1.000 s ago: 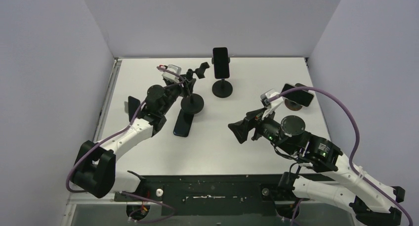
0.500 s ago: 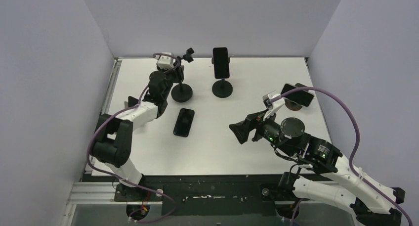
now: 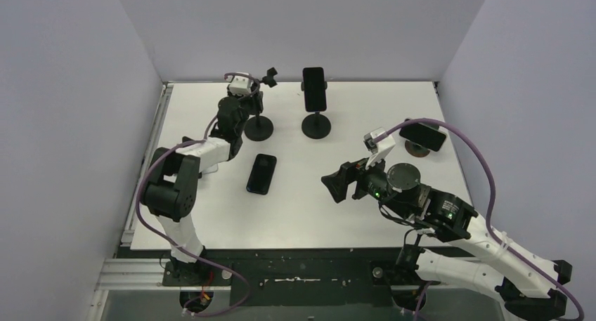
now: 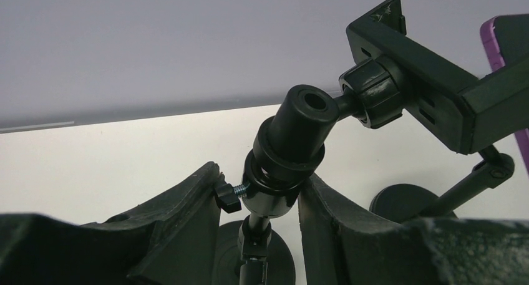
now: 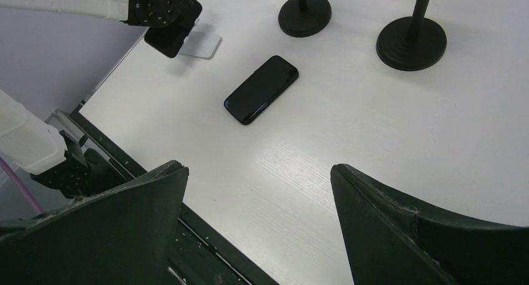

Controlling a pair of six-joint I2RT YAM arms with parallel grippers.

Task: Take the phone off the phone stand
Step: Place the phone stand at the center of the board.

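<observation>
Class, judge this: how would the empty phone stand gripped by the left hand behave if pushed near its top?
Probably top-heavy: the empty phone stand has a thin stem carrying a bulky clamp head over a round base, so a high push may tip it. Its ball joint could swivel rather than stay stiff. Otherwise it looks rigid in the left hand.

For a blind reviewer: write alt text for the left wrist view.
Two dark fingers grip the neck of an empty phone stand, its clamp tilted up to the right. Behind, a second stand holds a purple-edged phone at the right edge.
</observation>
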